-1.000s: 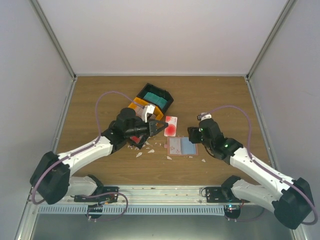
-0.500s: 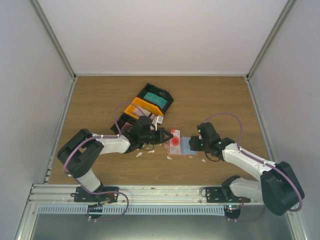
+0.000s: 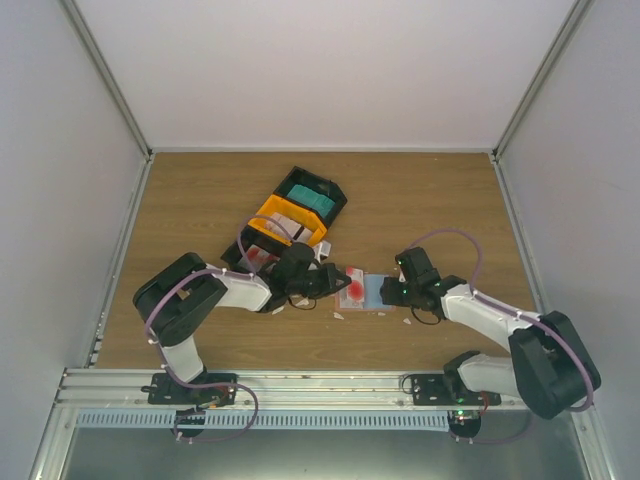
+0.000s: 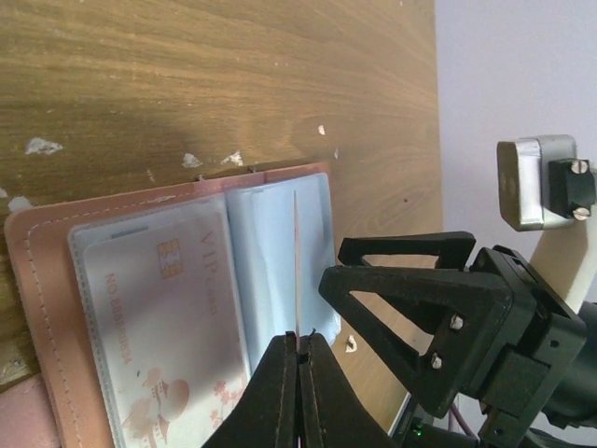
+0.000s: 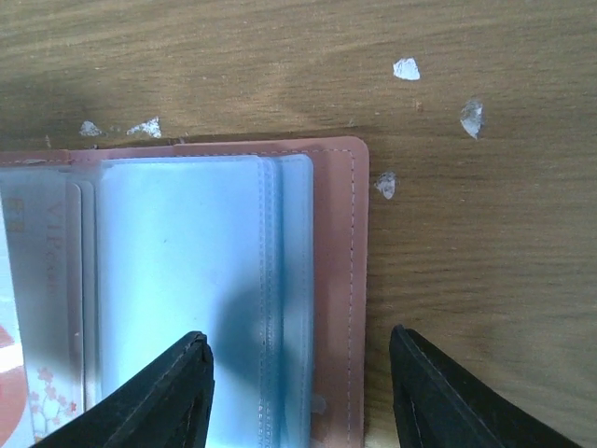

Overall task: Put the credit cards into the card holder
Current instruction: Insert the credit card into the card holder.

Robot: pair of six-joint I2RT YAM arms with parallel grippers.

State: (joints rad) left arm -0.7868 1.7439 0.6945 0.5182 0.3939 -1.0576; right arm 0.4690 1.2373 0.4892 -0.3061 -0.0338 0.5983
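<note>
Open card holder [image 3: 372,293] lying flat on the wooden table [image 3: 200,200], near the middle of the near half, between the two arms. The left gripper [image 4: 298,347] is clenched on a credit card [image 4: 296,266], which its wrist camera sees edge-on as a thin line. The card's free end stands over the left leaf near the holder's fold. Whether that end touches the leaf cannot be told. A VIP card [image 4: 154,308] already sits in the clear pocket on the holder's left leaf. The right gripper [image 5: 297,355] is released, its jaws apart and straddling the holder's right edge. One finger is over the blue sleeves, the other over bare wood just outside the stitched salmon border. In the left wrist view the two grippers stand near each other, with only a narrow gap above the right leaf. Small white paper scraps [image 5: 406,67] lie on the wood just beyond the holder's far edge and off its right corner. The black-and-orange tray [image 3: 300,205] lies behind the left gripper. Open wood extends to the far, left and right sides of the table.
</note>
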